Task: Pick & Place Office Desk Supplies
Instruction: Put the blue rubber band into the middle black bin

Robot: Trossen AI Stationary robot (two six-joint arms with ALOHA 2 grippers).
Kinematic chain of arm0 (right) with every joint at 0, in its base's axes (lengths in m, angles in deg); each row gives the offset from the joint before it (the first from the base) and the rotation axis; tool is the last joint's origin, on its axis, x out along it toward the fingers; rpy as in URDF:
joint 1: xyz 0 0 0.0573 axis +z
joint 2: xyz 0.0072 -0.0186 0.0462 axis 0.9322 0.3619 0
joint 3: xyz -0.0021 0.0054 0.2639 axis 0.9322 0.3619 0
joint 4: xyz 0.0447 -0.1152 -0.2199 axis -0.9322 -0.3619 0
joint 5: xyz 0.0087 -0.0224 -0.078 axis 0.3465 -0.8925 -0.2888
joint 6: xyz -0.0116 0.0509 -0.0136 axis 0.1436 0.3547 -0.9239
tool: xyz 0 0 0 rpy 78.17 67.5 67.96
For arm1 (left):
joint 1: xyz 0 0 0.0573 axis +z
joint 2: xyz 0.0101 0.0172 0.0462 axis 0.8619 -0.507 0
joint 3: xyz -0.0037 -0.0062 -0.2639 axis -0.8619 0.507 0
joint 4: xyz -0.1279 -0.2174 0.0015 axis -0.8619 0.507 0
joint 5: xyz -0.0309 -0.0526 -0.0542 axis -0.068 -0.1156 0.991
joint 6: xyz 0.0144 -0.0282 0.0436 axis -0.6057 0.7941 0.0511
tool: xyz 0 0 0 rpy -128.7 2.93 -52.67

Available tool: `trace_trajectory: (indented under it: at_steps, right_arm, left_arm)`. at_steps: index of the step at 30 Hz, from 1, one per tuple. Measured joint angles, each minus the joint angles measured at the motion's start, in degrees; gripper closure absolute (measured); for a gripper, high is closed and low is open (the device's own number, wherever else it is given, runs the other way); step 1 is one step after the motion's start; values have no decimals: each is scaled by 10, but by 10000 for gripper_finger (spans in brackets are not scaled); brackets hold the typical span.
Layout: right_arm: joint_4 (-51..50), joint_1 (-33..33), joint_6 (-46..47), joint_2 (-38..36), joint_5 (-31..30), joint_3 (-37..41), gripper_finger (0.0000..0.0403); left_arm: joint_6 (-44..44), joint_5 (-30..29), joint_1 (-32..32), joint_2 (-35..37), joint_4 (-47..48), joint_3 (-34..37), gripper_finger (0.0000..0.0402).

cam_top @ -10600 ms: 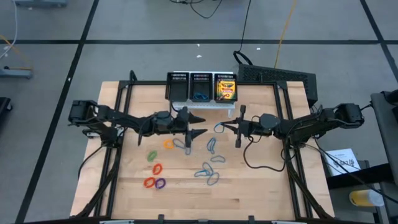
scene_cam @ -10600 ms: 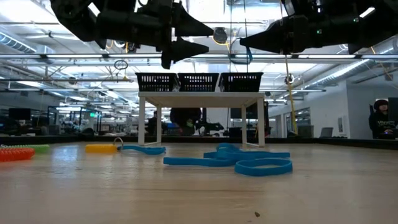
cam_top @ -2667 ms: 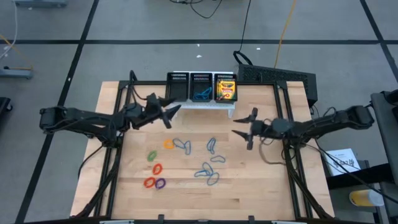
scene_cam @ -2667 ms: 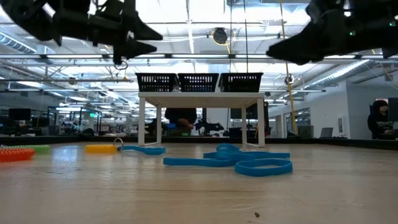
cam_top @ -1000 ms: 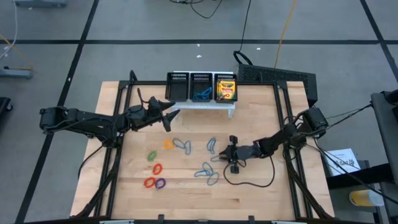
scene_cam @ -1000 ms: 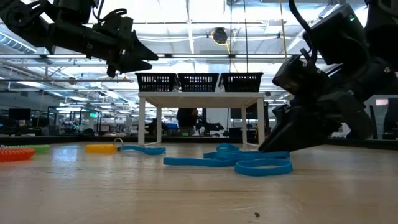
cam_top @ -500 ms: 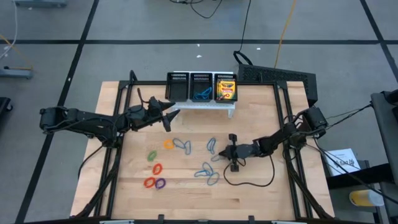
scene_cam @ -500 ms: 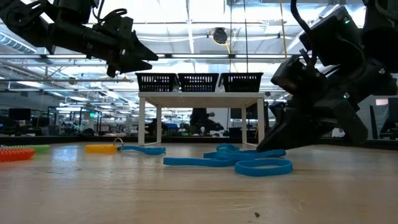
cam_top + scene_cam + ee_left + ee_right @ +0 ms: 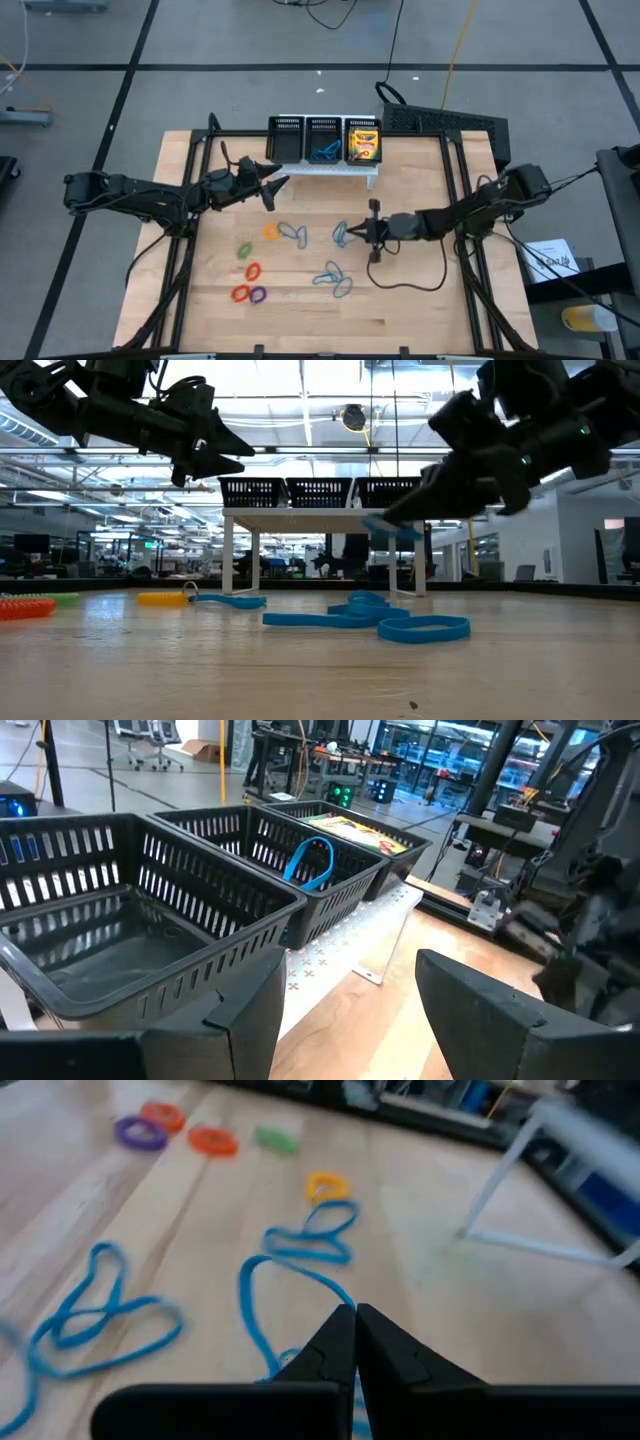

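Note:
My right gripper [image 9: 356, 233] hangs over the middle of the table, shut on a thin blue loop [image 9: 252, 1294], which also shows in the low view [image 9: 383, 526]. More blue loops [image 9: 335, 278] lie flat on the wood, with small orange [image 9: 270, 231], green [image 9: 244, 249], red [image 9: 240, 293] and purple [image 9: 258, 295] loops. Crayon boxes [image 9: 363, 143] sit in the organiser's right compartment and a blue loop [image 9: 312, 860] in its middle one. My left gripper [image 9: 272, 186] stands open in the air near the organiser, touching nothing. My right gripper pinches one strand of the blue loop [image 9: 335, 1294] between its two fingertips. The fingers come from the table's right side, slanting a little downward. The loop hangs slack below and ahead of the fingertips, lifted clear of the table.
The black mesh organiser [image 9: 287, 139] stands on a white stand at the far edge; its left compartment holds nothing. A blue loop [image 9: 292, 233] lies between the two grippers. Bare wood [image 9: 420, 300] lies at the near right.
My right gripper has risen from the table top and gone a little toward the far edge, taking one blue loop up with it. That loop, lying flat on the wood a second ago, now hangs clear of the table. The other loops have stayed put.

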Motion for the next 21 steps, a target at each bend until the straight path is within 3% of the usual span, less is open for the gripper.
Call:
trace_trajectory:
  at_steps: [7, 9, 14, 21]
  right_arm:
    - [-25, -41, -23, -62, 5, 0, 402]
    - [-31, -60, -23, -75, 34, 1, 402]
    - [-24, -100, -22, -98, 92, 3, 403]
    - [31, -123, -53, -104, 92, 3, 403]
  left_arm:
    - [2, 1, 0, 0, 0, 0, 167]
    - [4, 3, -1, 0, 0, 0, 167]
    - [0, 63, -1, 0, -21, 0, 167]
    - [1, 96, -13, 0, -51, 0, 167]
